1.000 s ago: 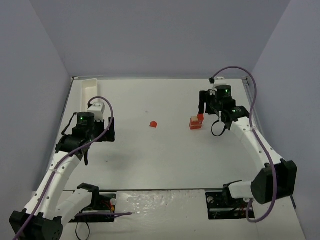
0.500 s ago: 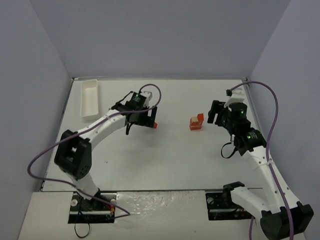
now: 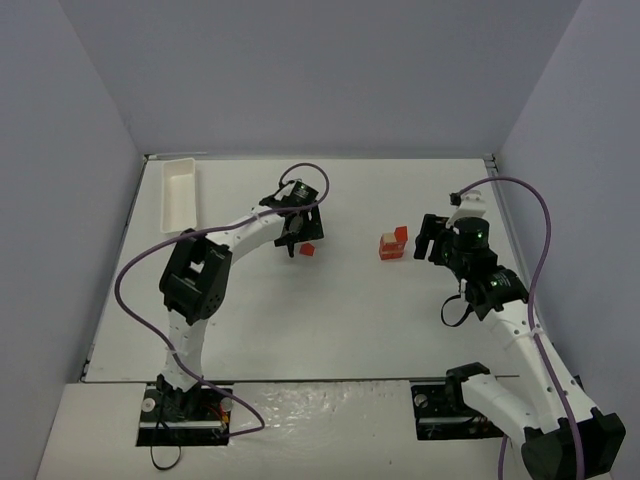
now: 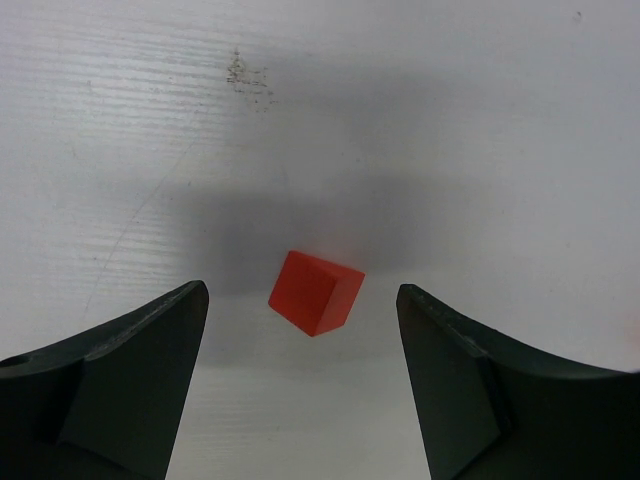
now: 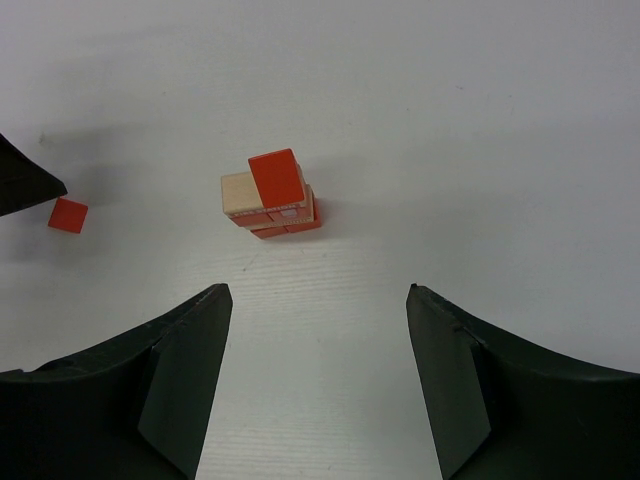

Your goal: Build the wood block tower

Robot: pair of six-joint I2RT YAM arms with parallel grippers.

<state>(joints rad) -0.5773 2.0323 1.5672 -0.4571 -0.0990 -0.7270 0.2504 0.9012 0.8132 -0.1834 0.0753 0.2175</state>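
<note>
The right gripper (image 5: 318, 290) hangs with its jaws spread and nothing between them. The tower (image 5: 272, 195) stands just beyond it at 12 o'clock in the wrist view, and at about 9 o'clock on the table (image 3: 330, 320) seen from above. It has red blocks at the bottom, then a tan piece, with a red cube perched to one side on top. Well apart, at the tower's 9 o'clock, a loose cube (image 4: 315, 292) lies between the open jaws of the left gripper (image 4: 300, 287), touching neither finger. Farthest off, at 10 o'clock, is the tray (image 3: 180, 195). The main risk seems to lie in the pinch. The cube sits cornerwise to the fingers, so pads meeting its edges could spin it or shoot it out, or grip it crooked. A crooked cube set on that off-centre top would likely slide off or tip the stack. The right gripper is also close enough to the tower that the incoming left arm could knock it.
</note>
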